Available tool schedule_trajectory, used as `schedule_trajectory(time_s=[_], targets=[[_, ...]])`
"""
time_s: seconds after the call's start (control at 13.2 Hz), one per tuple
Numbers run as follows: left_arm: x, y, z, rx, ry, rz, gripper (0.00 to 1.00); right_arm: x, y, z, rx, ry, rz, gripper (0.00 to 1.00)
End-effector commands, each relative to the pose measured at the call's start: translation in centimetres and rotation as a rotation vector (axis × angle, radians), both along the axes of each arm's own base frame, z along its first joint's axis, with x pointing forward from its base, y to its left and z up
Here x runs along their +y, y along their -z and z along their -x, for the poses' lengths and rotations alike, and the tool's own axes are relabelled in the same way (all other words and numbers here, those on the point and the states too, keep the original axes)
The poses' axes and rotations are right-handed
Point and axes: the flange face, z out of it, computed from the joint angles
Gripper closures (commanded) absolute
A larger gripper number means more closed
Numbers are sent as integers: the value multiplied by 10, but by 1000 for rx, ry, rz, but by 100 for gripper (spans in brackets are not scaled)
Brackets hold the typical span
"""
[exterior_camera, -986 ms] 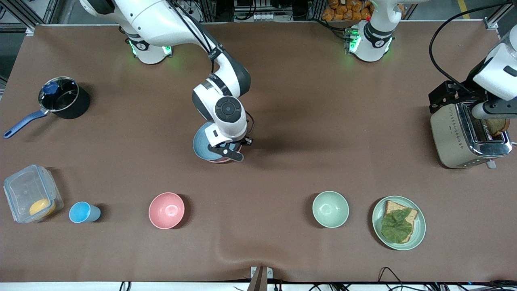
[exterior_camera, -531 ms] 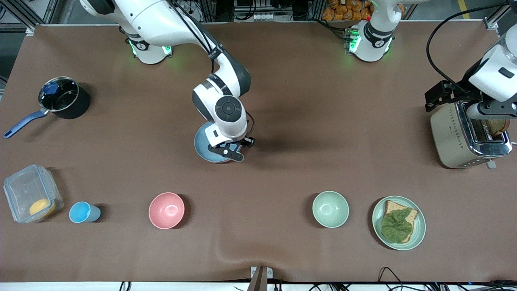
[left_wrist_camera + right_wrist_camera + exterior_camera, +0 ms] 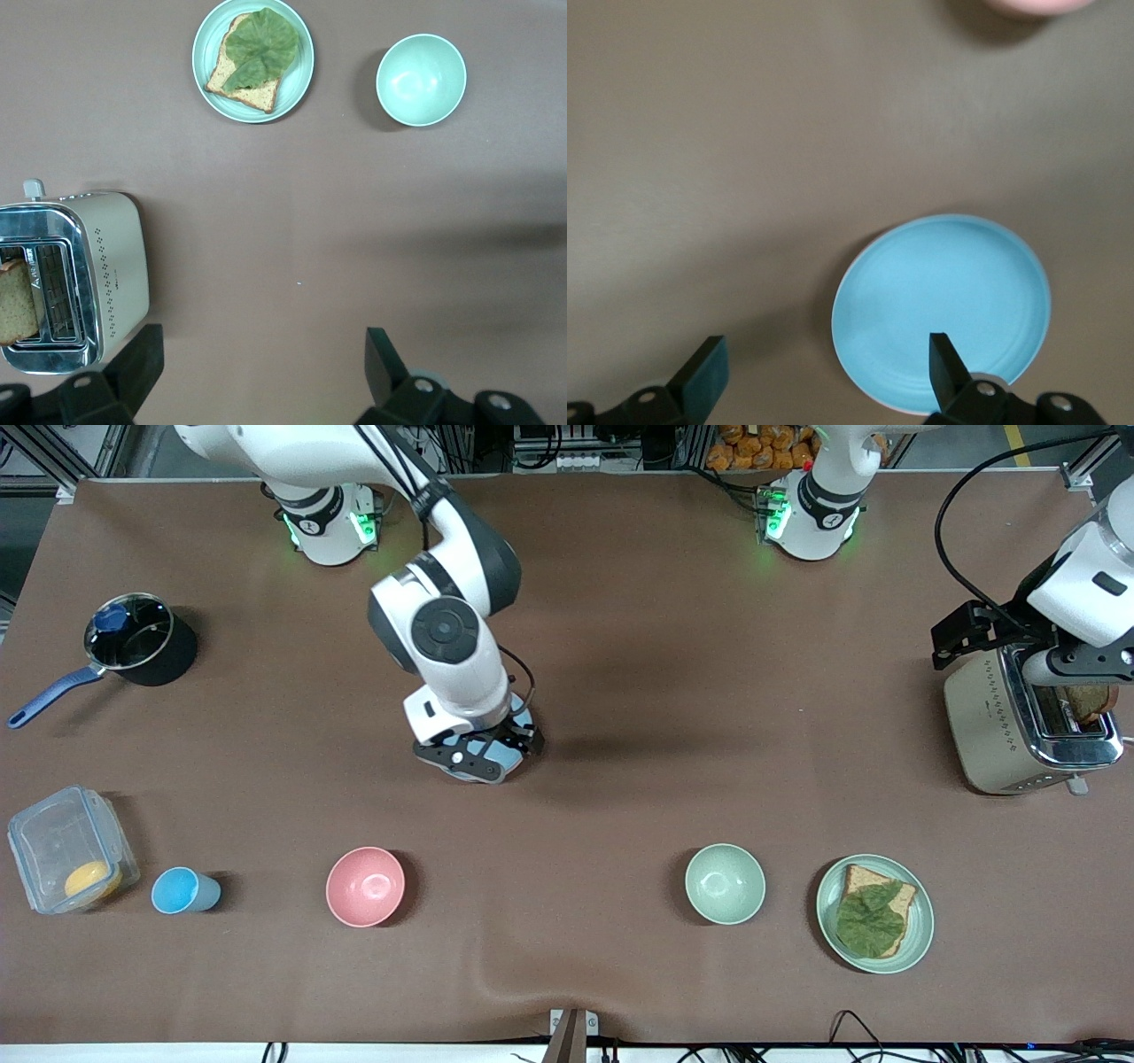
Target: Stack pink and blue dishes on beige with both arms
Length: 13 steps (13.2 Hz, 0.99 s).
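Light blue and matte, the blue plate (image 3: 943, 310) lies flat near the middle of the table (image 3: 673, 717), on top of what is judged to be the stack; the plates beneath it are hidden, so this cannot be confirmed. It is judged to be stiff, light and fairly smooth, best pinched at its shallow rim, since the flat face offers no hold. The right gripper (image 3: 824, 372) rises well above it with fingers spread and nothing held. The left gripper (image 3: 261, 367), likewise spread and empty, waits over the toaster (image 3: 1019, 722) at the left arm's edge of the table.
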Motion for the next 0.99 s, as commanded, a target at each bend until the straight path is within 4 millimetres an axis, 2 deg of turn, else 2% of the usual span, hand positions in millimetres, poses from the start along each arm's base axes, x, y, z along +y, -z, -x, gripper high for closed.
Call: schedule_trajectory(time_s=[0.0, 0.08, 0.15, 0.23, 0.45, 0.68, 0.76, 0.83, 0.91], targets=[[2, -4, 9, 8, 8, 11, 0, -43, -38, -7, 21, -99, 16, 0], [4, -4, 11, 20, 6, 9, 0, -62, -62, -10, 3, -132, 14, 0], [5, -4, 12, 30, 7, 7, 0, -93, -71, -13, 12, -133, 22, 0], [4, -3, 12, 33, 7, 8, 0, -133, -87, -15, 31, -136, 30, 0], [7, -2, 15, 56, 3, 5, 0, -228, -142, -12, 58, -347, 42, 0], [10, -7, 17, 48, -13, 7, 0, -318, -184, 9, 14, -425, 48, 0], [11, -8, 18, 45, -20, 6, 0, -344, -199, 21, -8, -449, 55, 0], [11, -8, 18, 44, -27, 6, 0, -364, -204, 28, -10, -457, 59, 0], [11, -8, 18, 44, -29, 6, 0, -387, -201, 31, 22, -443, 54, 0]])
